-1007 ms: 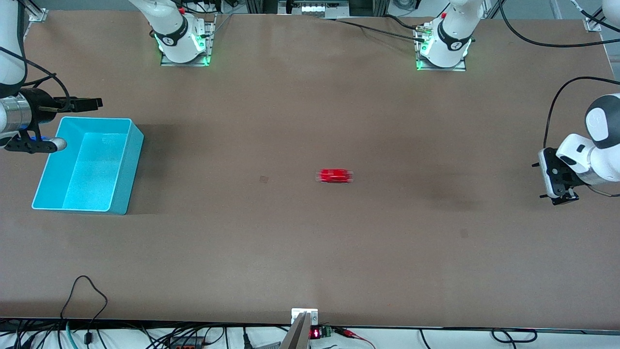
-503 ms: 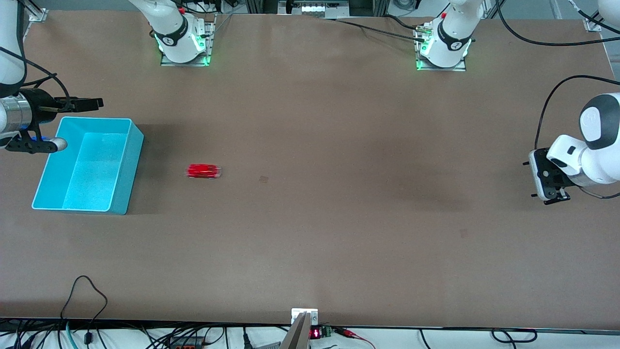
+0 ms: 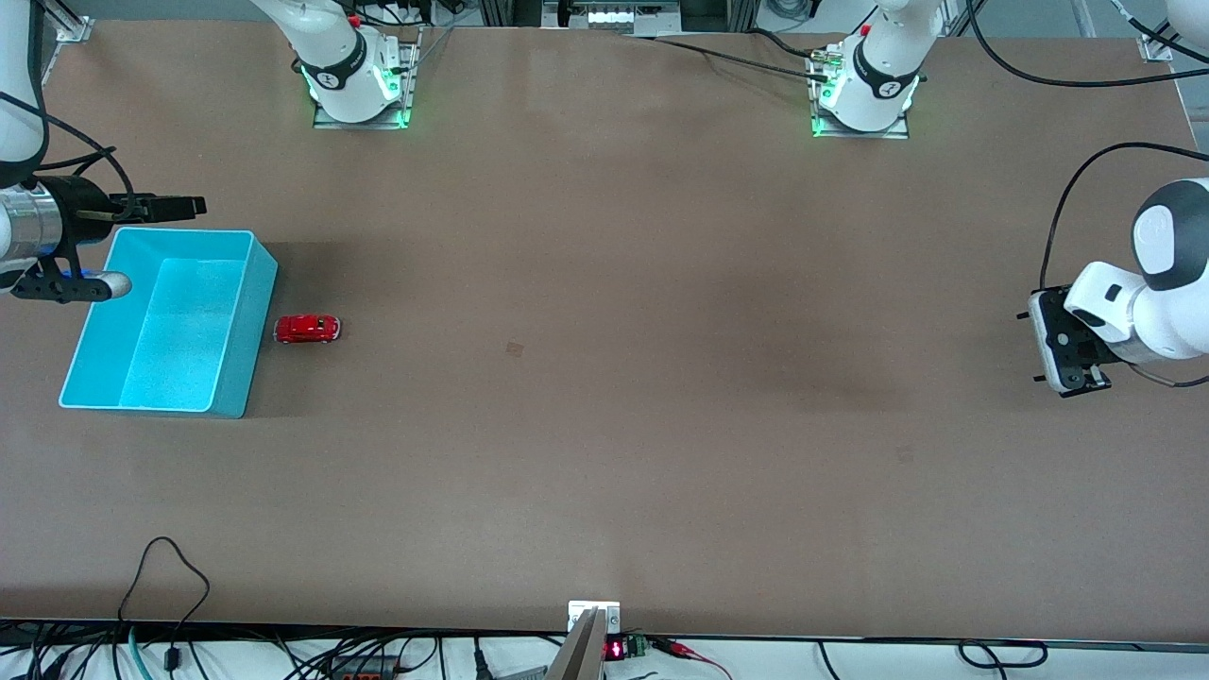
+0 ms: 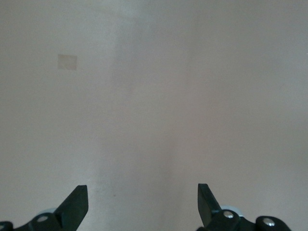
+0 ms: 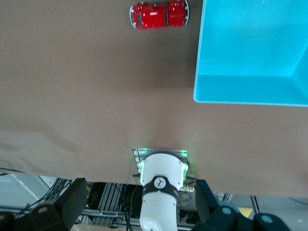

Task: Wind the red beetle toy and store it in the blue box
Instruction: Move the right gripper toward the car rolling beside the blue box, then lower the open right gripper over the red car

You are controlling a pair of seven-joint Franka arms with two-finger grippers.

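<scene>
The red beetle toy (image 3: pixel 307 329) stands still on the table, right beside the blue box's (image 3: pixel 247 349) long side wall that faces the table's middle. The box is open-topped and nothing shows inside it. My right gripper (image 3: pixel 144 244) is open and empty, held tilted over the box's corner at the right arm's end of the table. Its wrist view shows the gripper (image 5: pixel 139 202), the toy (image 5: pixel 159 14) and the box's rim (image 5: pixel 199 48). My left gripper (image 3: pixel 1037 348) is open and empty over bare table at the left arm's end. Its wrist view (image 4: pixel 143 202) shows only tabletop.
The two arm bases (image 3: pixel 354 76) (image 3: pixel 864 90) stand along the table edge farthest from the front camera. A loose black cable (image 3: pixel 170 567) lies on the table near the front edge. A small dark mark (image 3: pixel 514 349) sits mid-table.
The toy rolled from mid-table toward the right arm's end and stopped against the box, which shifted slightly. The left gripper moved a little toward the table's middle.
</scene>
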